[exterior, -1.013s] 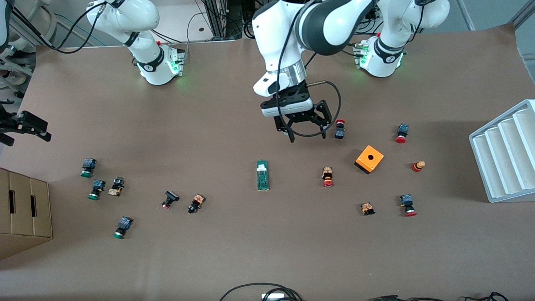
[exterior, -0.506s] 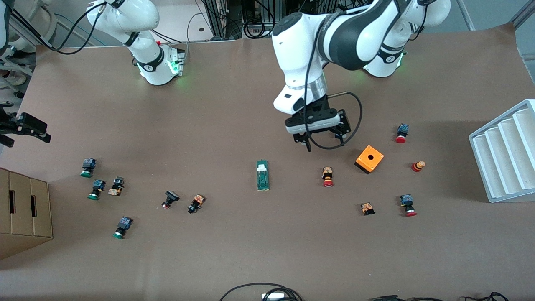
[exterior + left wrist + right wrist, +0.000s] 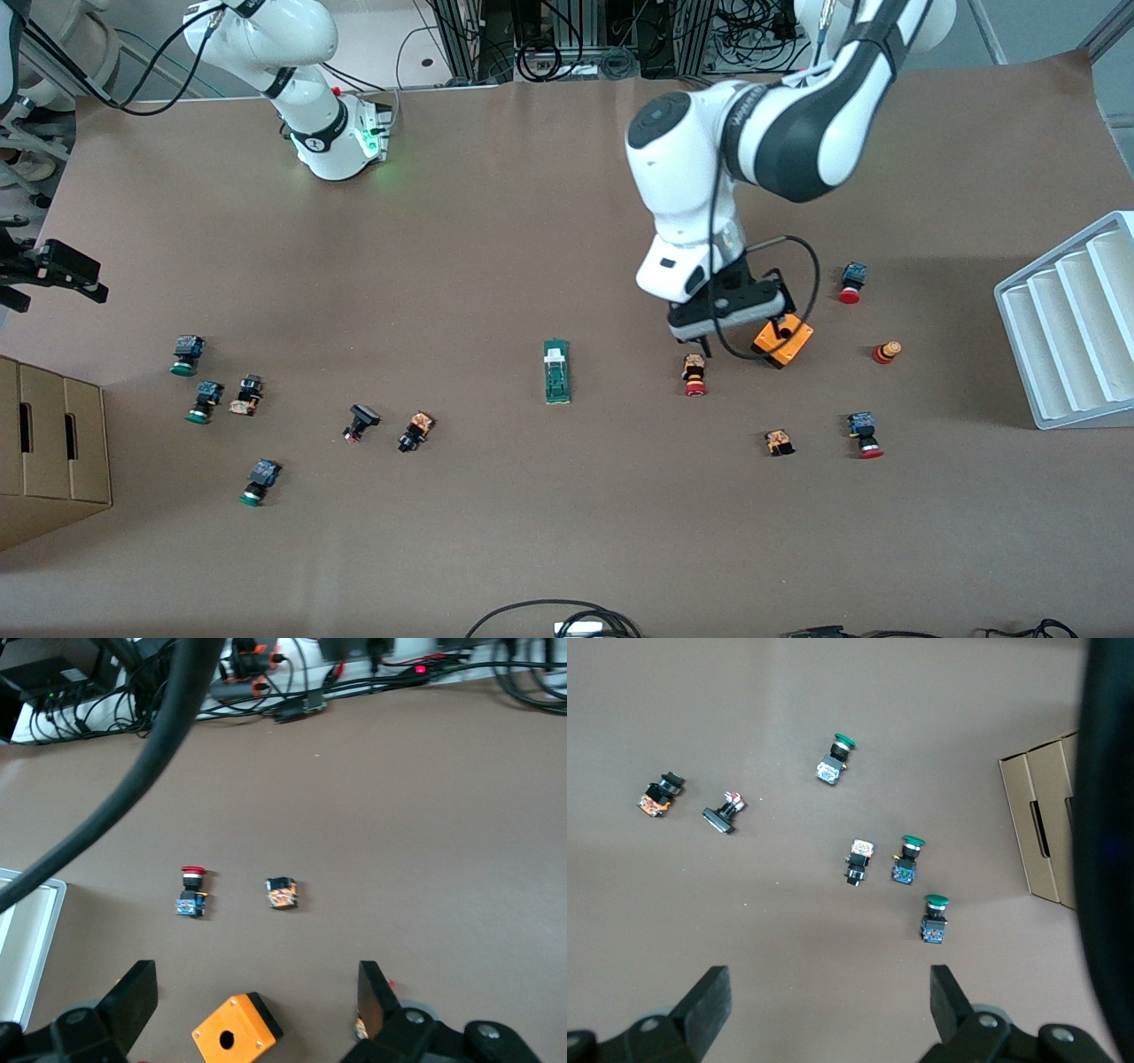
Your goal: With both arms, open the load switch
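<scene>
In the front view we see the load switch (image 3: 556,371) lying mid-table, its long axis running from the robots' bases toward the camera, the white block at the end farther from the camera. The left gripper (image 3: 728,316) hangs over the orange box (image 3: 785,339), not the switch, but well clear of the box. In the left wrist view its fingers (image 3: 133,1000) stand wide apart, holding nothing. In the right wrist view the right gripper (image 3: 830,1003) waits, spread wide and empty, above green-capped push-buttons (image 3: 907,859).
</scene>
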